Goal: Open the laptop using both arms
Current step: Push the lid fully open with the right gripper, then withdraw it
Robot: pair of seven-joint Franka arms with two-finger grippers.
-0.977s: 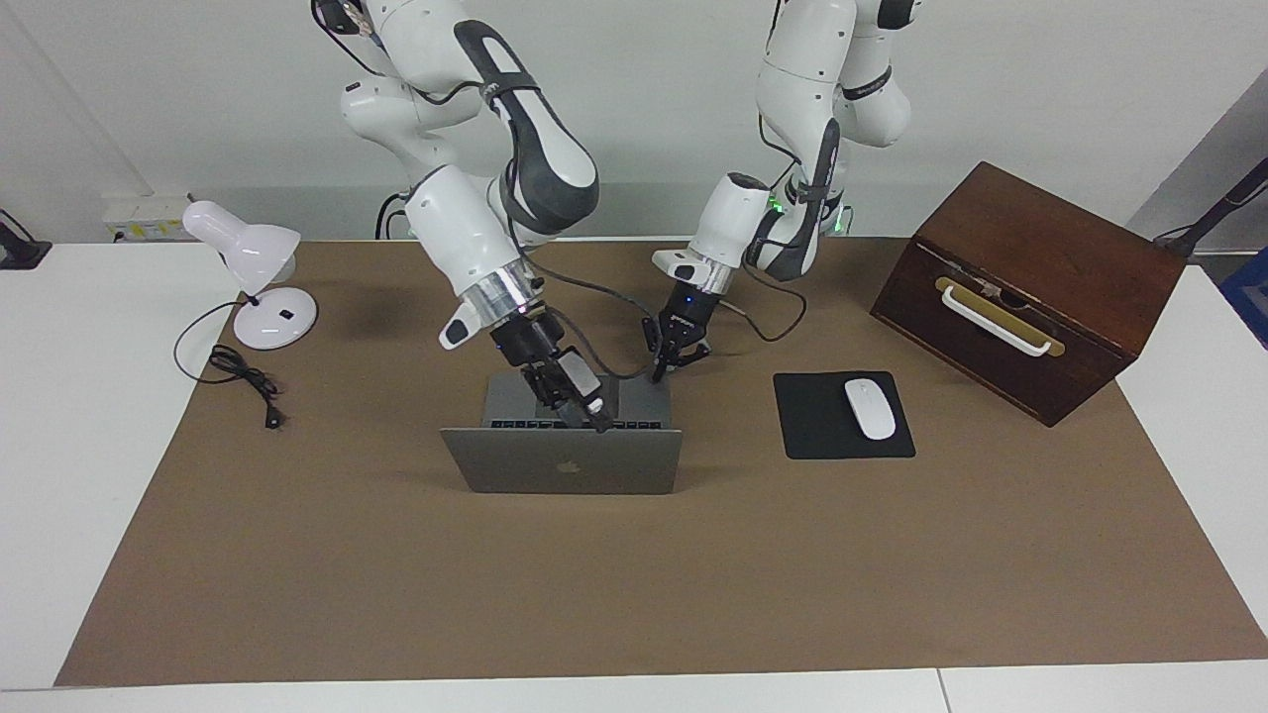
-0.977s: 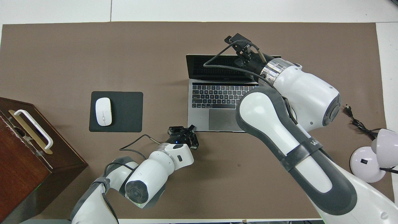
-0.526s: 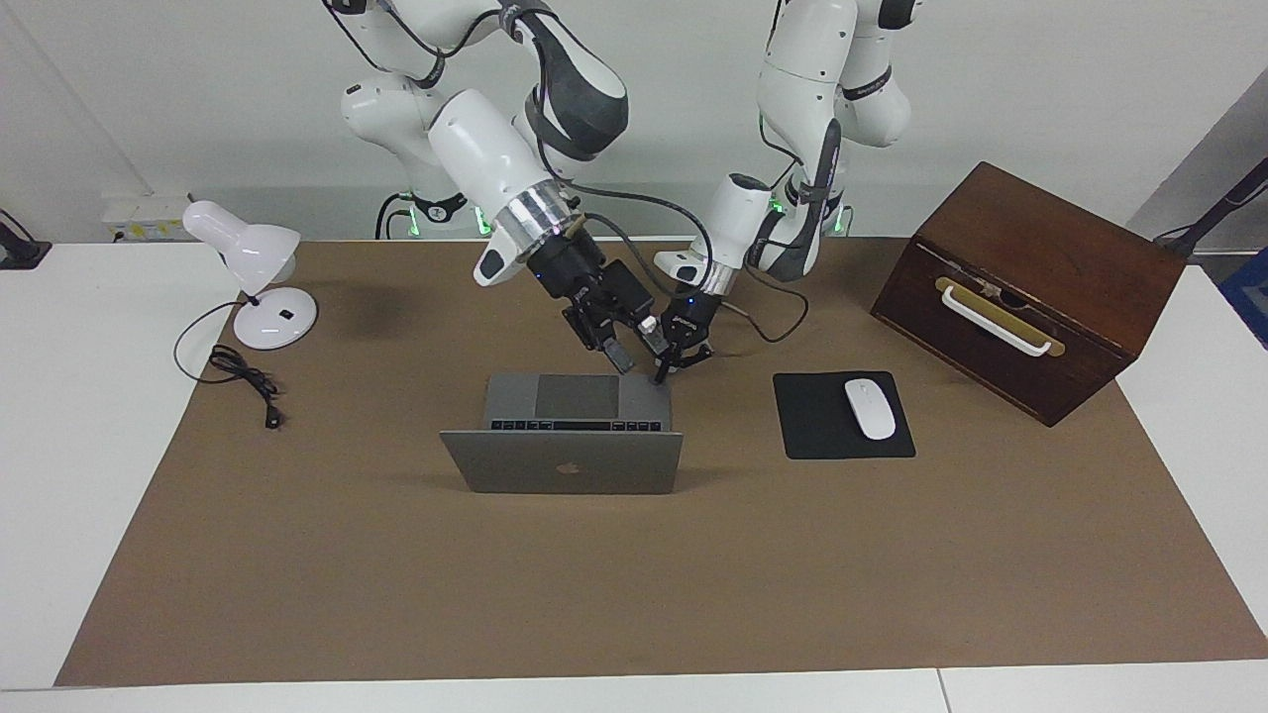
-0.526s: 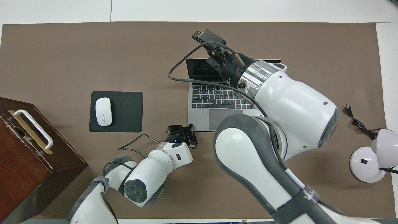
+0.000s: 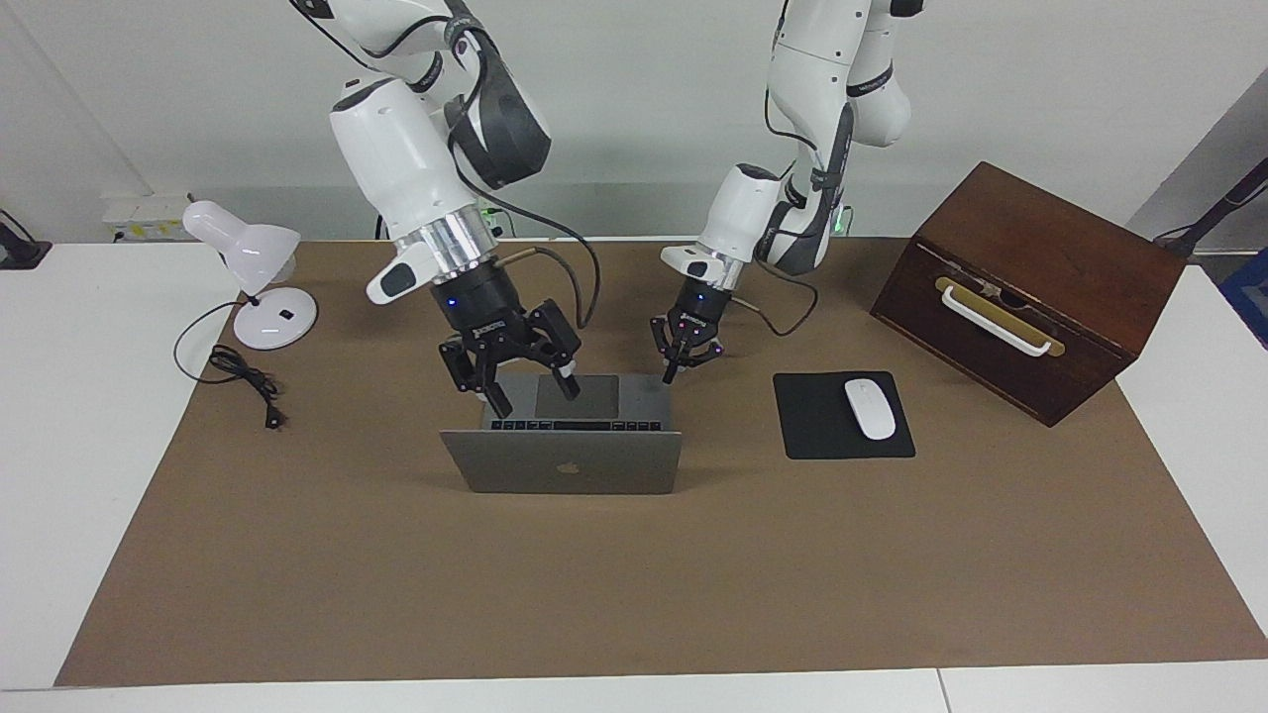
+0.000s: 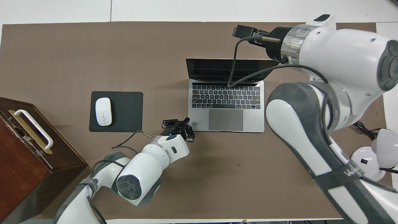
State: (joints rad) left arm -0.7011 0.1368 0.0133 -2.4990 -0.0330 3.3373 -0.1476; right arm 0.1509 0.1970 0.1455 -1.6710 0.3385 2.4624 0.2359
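Your laptop (image 5: 565, 451) sits open in the middle of the brown table mat (image 5: 634, 594), its lid standing upright with the apple logo facing away from the robots and its keyboard and trackpad toward them. The right gripper (image 5: 525, 391) hangs high above the laptop, out over the hinge and screen; its fingers (image 5: 498, 401) are spread wide and hold nothing. That arm drops steeply from a raised elbow, wrist pointing down at the laptop. The left gripper (image 5: 682, 364) is at the base's corner nearest the robots at the left arm's end. One fingertip is right at the edge, though you cannot tell whether it touches; its jaws look nearly closed around nothing. The left arm slopes down low from its base. Toward the left arm's end lie a black mouse pad (image 5: 842, 416) with a white mouse (image 5: 870, 408) and a wooden box (image 5: 1030, 287); a white desk lamp (image 5: 260, 282) stands toward the right arm's end.
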